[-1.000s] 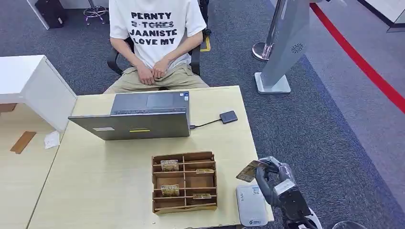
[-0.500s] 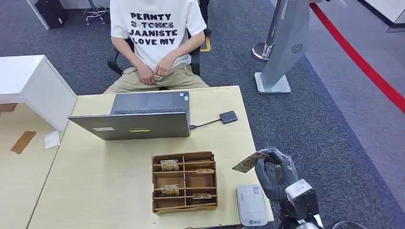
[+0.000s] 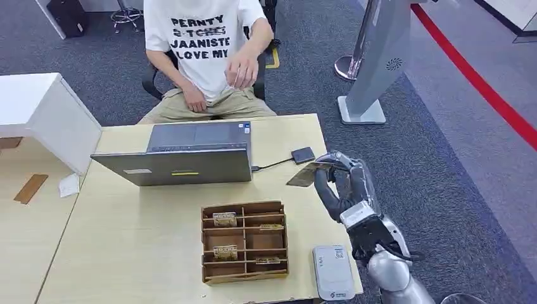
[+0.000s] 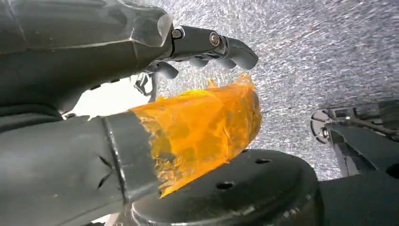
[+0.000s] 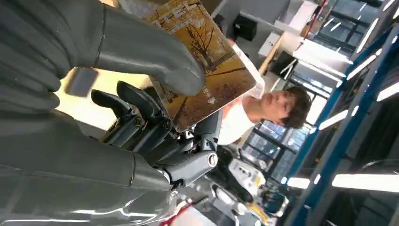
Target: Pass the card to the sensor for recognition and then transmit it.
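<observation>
My right hand (image 3: 342, 185) is raised over the table's right edge and pinches a card (image 3: 306, 174) with a brown autumn-tree picture. The card juts left, just in front of a small black reader (image 3: 303, 155) cabled to the laptop. In the right wrist view the thumb (image 5: 141, 52) presses the card (image 5: 207, 66) against the dark fingers. A white sensor box (image 3: 333, 273) lies at the table's front right corner, well in front of the hand. My left hand (image 4: 155, 94), its thumb wrapped in orange tape, hangs above grey carpet and holds nothing.
A wooden card organiser (image 3: 244, 241) with several cards sits mid-table. A grey laptop (image 3: 180, 155) stands behind it. A person (image 3: 206, 44) in a white T-shirt sits facing me with one hand (image 3: 240, 66) lifted. A grey kiosk stand (image 3: 373, 63) is at the right.
My right hand has lifted the card up and forward, away from the white box and toward the black reader. The seated person has raised one hand from the lap.
</observation>
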Available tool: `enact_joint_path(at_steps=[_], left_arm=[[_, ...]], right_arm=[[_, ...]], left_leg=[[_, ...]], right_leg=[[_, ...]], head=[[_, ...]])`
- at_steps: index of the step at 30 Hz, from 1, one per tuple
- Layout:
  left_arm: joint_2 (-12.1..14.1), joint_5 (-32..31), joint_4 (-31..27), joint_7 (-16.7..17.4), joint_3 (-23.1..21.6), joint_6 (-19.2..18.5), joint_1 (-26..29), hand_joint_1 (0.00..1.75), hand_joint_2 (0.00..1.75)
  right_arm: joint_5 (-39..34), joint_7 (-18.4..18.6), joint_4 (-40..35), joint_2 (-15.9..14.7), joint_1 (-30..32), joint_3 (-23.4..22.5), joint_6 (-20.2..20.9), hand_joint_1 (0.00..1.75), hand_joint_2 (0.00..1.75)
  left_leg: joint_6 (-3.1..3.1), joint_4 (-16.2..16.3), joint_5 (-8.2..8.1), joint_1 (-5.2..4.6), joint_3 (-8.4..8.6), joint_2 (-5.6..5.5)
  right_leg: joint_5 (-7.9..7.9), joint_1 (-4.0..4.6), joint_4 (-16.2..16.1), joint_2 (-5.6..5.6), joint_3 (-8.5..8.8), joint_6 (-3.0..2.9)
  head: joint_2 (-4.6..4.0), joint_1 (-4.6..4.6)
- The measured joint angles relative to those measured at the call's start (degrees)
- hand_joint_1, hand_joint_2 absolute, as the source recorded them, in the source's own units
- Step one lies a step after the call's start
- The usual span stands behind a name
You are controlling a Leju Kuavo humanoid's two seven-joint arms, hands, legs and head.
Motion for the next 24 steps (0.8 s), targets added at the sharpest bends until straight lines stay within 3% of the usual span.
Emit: enact_joint_path(at_steps=[11,24], left_arm=[[-0.26,-2.67,0.0,1.03,-2.78,-1.11,-1.18,0.0,0.0],[-0.28,-3.74,0.0,1.36,-4.29,-2.12,-1.91,0.0,0.0]], right_arm=[[13.9,9.25,12.3,3.93,-15.69,1.73,-7.81,1.75,1.75],[28.41,14.52,27.02,7.96,-25.7,3.61,-9.6,1.75,1.75]], left_leg=[[-0.02,0.0,0.02,0.0,0.01,0.02],[-0.02,0.0,0.03,0.01,0.0,-0.03]], right_leg=[[0.02,0.0,0.03,0.02,-0.01,-0.02],[0.02,0.0,0.04,0.0,-0.01,-0.02]], head=[[0.0,-0.02],[0.0,0.0]])
